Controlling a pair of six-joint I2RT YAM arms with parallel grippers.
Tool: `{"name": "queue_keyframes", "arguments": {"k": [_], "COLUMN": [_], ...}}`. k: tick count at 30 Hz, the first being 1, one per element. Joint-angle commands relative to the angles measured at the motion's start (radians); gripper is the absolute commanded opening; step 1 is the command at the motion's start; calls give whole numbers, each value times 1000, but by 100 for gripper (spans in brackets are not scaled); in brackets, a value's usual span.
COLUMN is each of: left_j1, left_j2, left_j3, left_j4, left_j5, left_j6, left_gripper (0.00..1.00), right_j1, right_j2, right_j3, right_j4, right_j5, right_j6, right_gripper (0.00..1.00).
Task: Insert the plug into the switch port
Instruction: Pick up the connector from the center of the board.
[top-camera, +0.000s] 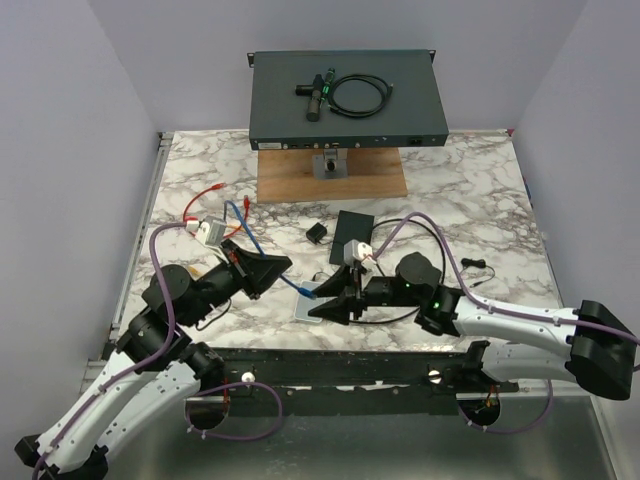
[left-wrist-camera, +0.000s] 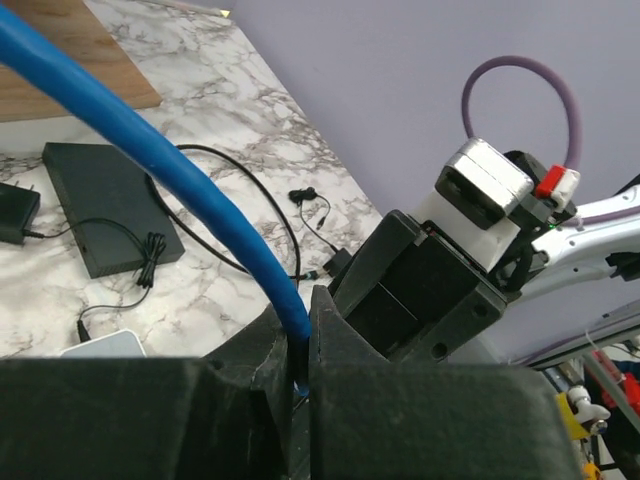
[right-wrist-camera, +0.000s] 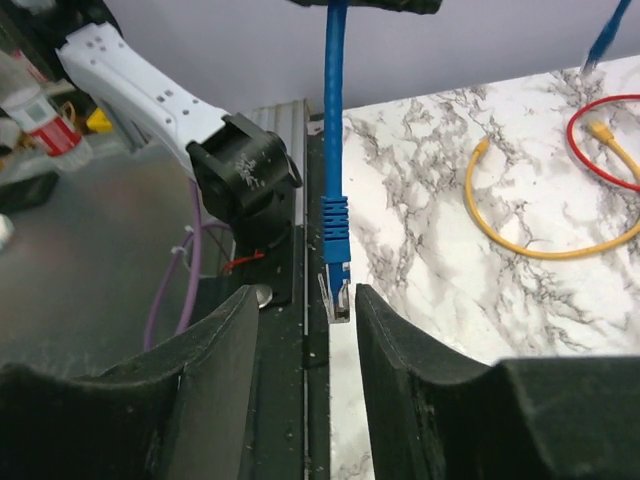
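- Near the front edge of the marble table (top-camera: 480, 200), the two grippers meet tip to tip, the left one coming from the left and the right one from the right.
- The left gripper (left-wrist-camera: 303, 340) is closed tight. Its fingers pinch the blue cable (left-wrist-camera: 180, 190) a short way behind the end of the cable.
- The plug (right-wrist-camera: 337, 295) is the clear end piece of this blue cable. It hangs in the gap between the fingers of the right gripper (right-wrist-camera: 305, 300).
- The right gripper is partly open. There is free space on one side of the plug; on the other side the plug is very close to the finger, and I cannot tell if they touch. It does not hold the plug firmly.
- Seen from above, the plug is over the table, right over a flat white device (top-camera: 300, 312).
- A little farther, a flat black box (top-camera: 352, 225) and a small black adapter (top-camera: 316, 233) lie on the table.
- To the left there are a red cable (top-camera: 205, 195) and a yellow cable (right-wrist-camera: 520, 230).
- At the far side, the switch (top-camera: 300, 110) stands on a wooden board (top-camera: 380, 180), with its ports facing the arms. The plug is well apart from it.
- A coiled black cable (top-camera: 360, 97) lies on top of the switch.
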Motion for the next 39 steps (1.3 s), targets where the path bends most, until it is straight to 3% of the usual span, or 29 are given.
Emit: {"name": "queue_keyframes", "arguments": {"k": [1, 5, 13, 21, 29, 39], "left_j1": [2, 0, 1, 0, 0, 1], "left_j2": [48, 100, 181, 275, 350, 358], "left_j3": [115, 197, 309, 411, 459, 473], "left_j4": [-118, -203, -369, -511, -599, -685], "left_j5": [-2, 34, 108, 181, 236, 247], "left_j6": [99, 160, 259, 333, 384, 444], "left_gripper": [0, 0, 0, 0, 0, 0], "right_j1": [6, 6, 6, 75, 395, 632], "right_j2": [-13, -48, -105, -109, 120, 253], "right_j3": [142, 254, 379, 471, 638, 752], "right_j4": [-311, -562, -790, -967, -1143, -1215], "right_j5": [-61, -46, 103, 1, 387, 761], "right_j6": [-183, -351, -504, -781, -1033, -1267], "right_gripper": [51, 59, 61, 65, 66, 66]}}
